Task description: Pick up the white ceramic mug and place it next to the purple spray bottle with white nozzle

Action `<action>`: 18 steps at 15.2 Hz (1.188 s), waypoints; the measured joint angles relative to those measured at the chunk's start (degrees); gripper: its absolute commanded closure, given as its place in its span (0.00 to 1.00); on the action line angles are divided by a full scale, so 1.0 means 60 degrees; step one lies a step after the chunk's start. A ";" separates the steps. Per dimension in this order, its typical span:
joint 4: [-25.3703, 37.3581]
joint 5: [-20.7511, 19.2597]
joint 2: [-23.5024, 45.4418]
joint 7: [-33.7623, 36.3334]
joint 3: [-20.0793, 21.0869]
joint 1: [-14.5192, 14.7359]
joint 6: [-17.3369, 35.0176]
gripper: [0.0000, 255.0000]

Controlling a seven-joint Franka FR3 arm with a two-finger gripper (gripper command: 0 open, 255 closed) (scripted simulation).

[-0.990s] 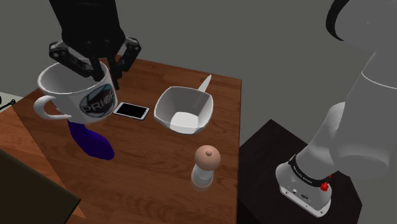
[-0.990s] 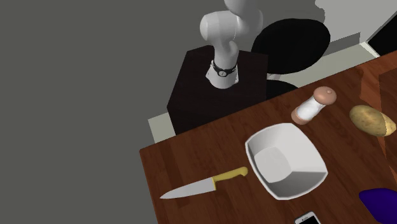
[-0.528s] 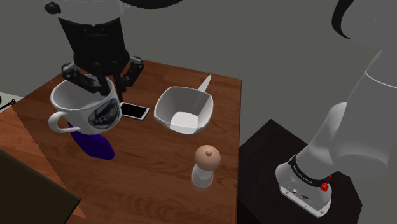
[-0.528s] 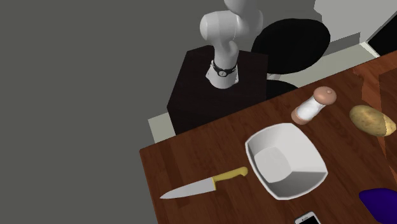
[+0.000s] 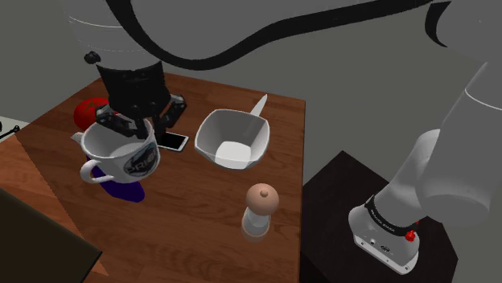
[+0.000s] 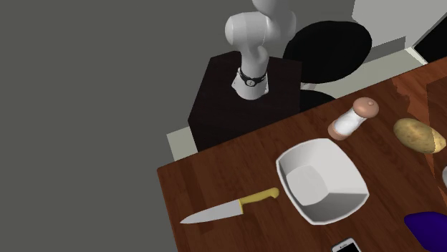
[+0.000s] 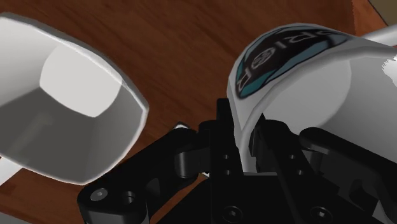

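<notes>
The white mug (image 5: 121, 153), with a dark round logo and its handle toward the shoulder view's left, hangs low over the wooden table (image 5: 201, 209). My black gripper (image 5: 135, 127) is shut on its far rim. Just below the mug a piece of the purple spray bottle (image 5: 129, 191) shows; its nozzle is hidden. In the wrist view my gripper (image 7: 247, 141) clasps the mug's rim (image 7: 318, 70), one finger inside and one outside. A corner of the purple bottle (image 6: 428, 229) shows at the second exterior view's lower right.
A white square bowl (image 5: 233, 138) (image 6: 322, 179) (image 7: 63, 121) stands close beside the mug, with a phone (image 5: 171, 141) between them. A red round thing (image 5: 90, 112) sits behind the mug. On the table are also a shaker (image 5: 259, 211), a potato (image 6: 419, 134) and a yellow-handled knife (image 6: 229, 207).
My gripper has carried the mug down and toward the shoulder view's right, closer to the table and the bowl. The red round thing behind it has come into sight.
</notes>
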 measured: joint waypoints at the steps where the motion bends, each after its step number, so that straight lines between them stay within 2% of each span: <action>1: -0.0058 -0.0032 0.0049 0.0028 -0.0003 0.0013 0.0098 1.00; 18: -0.1978 -0.0299 0.0288 0.0327 -0.0106 -0.0039 0.2197 1.00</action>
